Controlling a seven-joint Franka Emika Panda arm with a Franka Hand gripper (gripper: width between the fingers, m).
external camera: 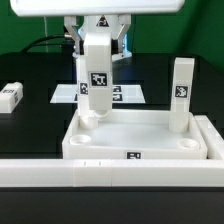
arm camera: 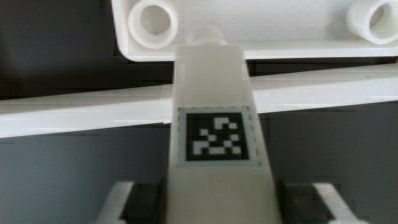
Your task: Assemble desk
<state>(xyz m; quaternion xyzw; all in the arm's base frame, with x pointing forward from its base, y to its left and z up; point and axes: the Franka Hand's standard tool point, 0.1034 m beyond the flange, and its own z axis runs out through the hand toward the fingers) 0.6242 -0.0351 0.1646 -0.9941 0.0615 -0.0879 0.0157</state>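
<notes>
The desk panel [external camera: 135, 135], white with a raised rim, lies in the middle of the exterior view. One white tagged leg [external camera: 182, 92] stands upright at its back corner on the exterior view's right. My gripper [external camera: 97, 48] is shut on a second leg [external camera: 96, 85], held upright in the air in front of a third leg, which stands at the panel's back corner on the exterior view's left. In the wrist view this leg [arm camera: 214, 120] runs out from between my fingers [arm camera: 125, 205] toward the panel [arm camera: 267, 25], beside an empty round socket [arm camera: 157, 20].
A fourth leg [external camera: 10, 97] lies on the black table at the exterior view's left. The marker board [external camera: 128, 94] lies behind the panel. The long white border rail [external camera: 110, 176] runs along the front and up the exterior view's right side.
</notes>
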